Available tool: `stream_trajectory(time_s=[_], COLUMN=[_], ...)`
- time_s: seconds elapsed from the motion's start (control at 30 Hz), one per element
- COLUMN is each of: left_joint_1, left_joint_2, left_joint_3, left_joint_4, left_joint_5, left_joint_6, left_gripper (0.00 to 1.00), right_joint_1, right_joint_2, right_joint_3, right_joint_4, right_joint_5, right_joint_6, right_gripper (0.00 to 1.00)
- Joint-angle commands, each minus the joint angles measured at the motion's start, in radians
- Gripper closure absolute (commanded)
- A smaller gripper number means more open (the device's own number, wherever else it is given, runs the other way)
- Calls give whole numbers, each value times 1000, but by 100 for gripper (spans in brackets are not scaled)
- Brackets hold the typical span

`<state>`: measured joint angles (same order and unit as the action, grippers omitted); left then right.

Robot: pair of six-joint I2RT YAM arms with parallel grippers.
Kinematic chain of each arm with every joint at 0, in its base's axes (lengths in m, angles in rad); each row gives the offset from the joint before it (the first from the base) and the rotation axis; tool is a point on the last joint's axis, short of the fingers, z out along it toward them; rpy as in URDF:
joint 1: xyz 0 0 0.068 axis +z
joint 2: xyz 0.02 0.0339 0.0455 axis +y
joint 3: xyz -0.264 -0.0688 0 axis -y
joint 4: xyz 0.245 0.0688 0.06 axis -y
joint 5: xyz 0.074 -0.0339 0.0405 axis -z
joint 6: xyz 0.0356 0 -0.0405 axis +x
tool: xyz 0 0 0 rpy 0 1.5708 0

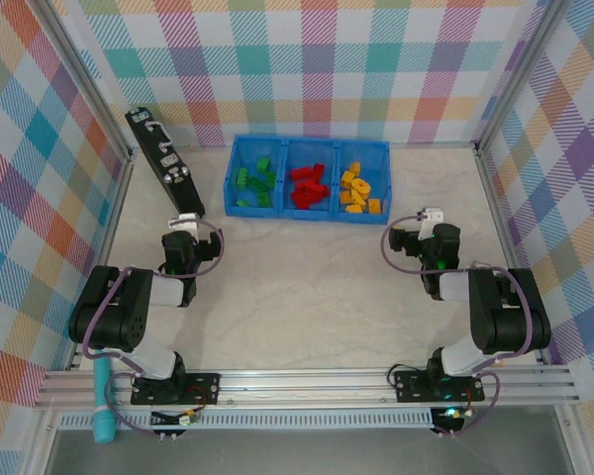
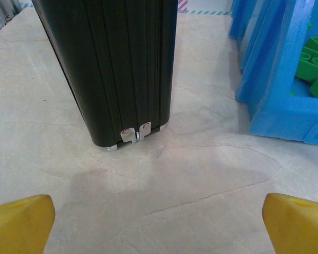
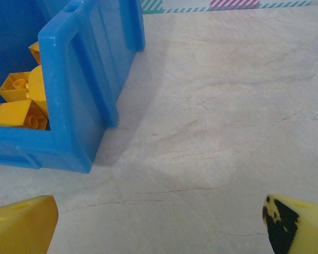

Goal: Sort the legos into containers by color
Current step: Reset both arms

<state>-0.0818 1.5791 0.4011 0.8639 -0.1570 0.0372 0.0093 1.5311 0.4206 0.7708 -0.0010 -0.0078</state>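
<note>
Yellow fingertips (image 2: 21,222) of L gripper (image 2: 159,227): spread wide, nothing btwn, over bare tabletop (image 2: 201,174), facing the lower end of black bar (image 2: 116,63). R gripper (image 3: 159,225): likewise spread, empty, near the right near corner of blue tray (image 1: 277,211). Tray sits far centre of table, 3 compartments. Green legos (image 1: 254,180): left compartment. Red legos (image 1: 308,185): middle. Yellow/orange legos (image 1: 357,190): right. Black bar stands upright just left of tray; white marks on it too small to read. Plaid walls (image 1: 307,59): left, far, right.
</note>
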Motion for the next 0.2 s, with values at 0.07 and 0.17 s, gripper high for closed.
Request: stream_trajectory(time_s=[0.07, 0.17], left_joint_1=[4, 4], left_joint_2=[2, 0], left_joint_3=[10, 10], left_joint_4=[-1, -2], left_joint_5=[14, 14], left_joint_6=[-12, -13], left_gripper=[0, 0], right_joint_1=[-1, 0], right_joint_2=[8, 5], right_joint_3=[6, -1], right_joint_4=[30, 42], right_joint_5=[-22, -21], right_joint_6=[13, 14], right_gripper=[1, 1])
